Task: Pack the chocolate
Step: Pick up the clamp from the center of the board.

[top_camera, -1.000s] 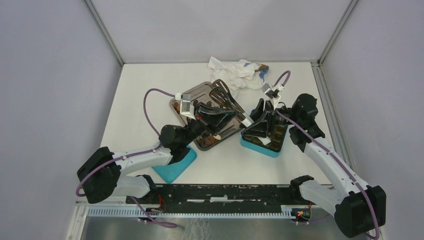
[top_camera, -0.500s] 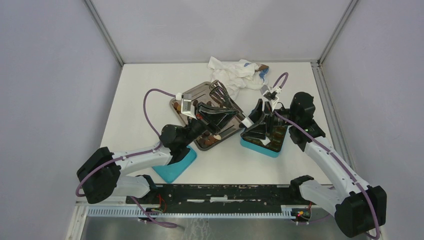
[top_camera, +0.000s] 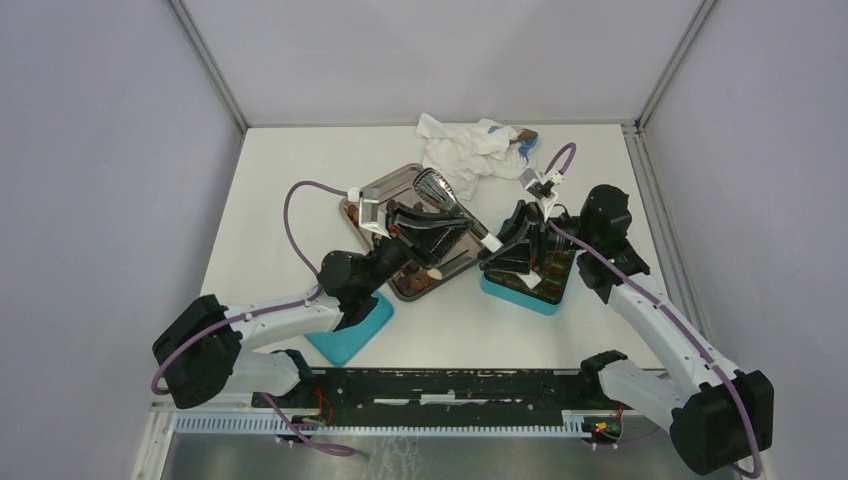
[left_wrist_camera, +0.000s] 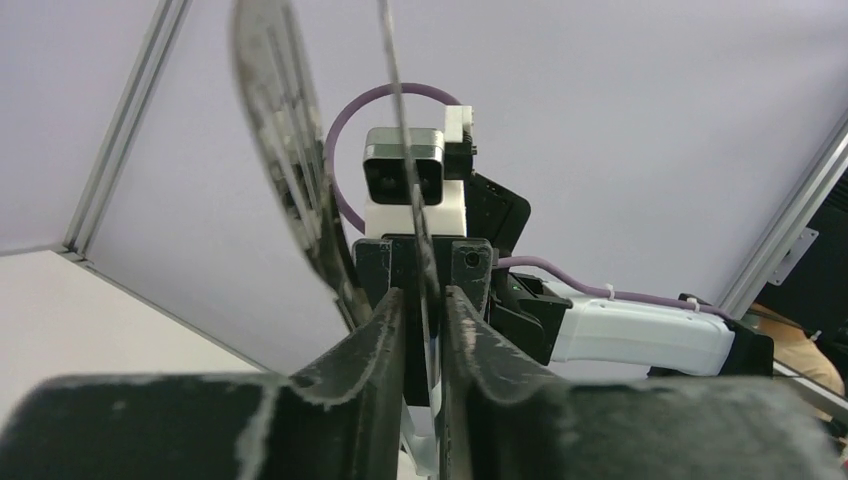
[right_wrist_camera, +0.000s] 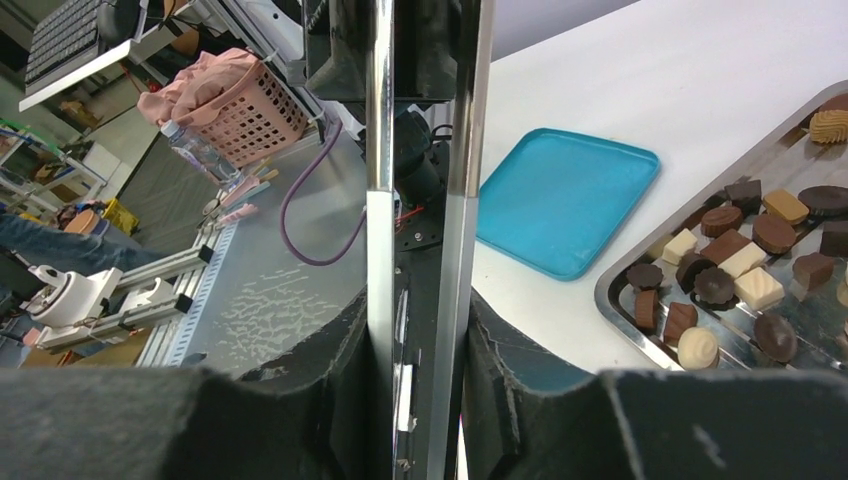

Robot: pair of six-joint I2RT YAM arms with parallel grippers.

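Observation:
Chocolate pieces [right_wrist_camera: 735,255], dark, light brown and cream, lie in the steel tray [right_wrist_camera: 612,300], seen near its front corner [top_camera: 432,273] from above. An empty brown divided insert sits in the teal box [top_camera: 548,272]. Metal tongs [top_camera: 437,187] hang over the tray. My right gripper [right_wrist_camera: 420,335] is shut on both tong arms [right_wrist_camera: 378,150], pressing them near each other. My left gripper [left_wrist_camera: 422,310] straddles one thin tong arm [left_wrist_camera: 398,110] with its jaws slightly apart; the arm rests against one finger [left_wrist_camera: 470,330]. The slotted tong head [left_wrist_camera: 285,140] rises at the left.
A teal lid [top_camera: 350,330] lies by the left arm and shows again in the right wrist view [right_wrist_camera: 565,200]. A crumpled white cloth with blue marks [top_camera: 465,145] lies behind the tray. The two grippers [top_camera: 440,225] [top_camera: 505,250] are close together.
The right jaws narrowed and squeezed the tong arms together. The left jaws eased apart from fully shut. The tong head turned its shiny face upward.

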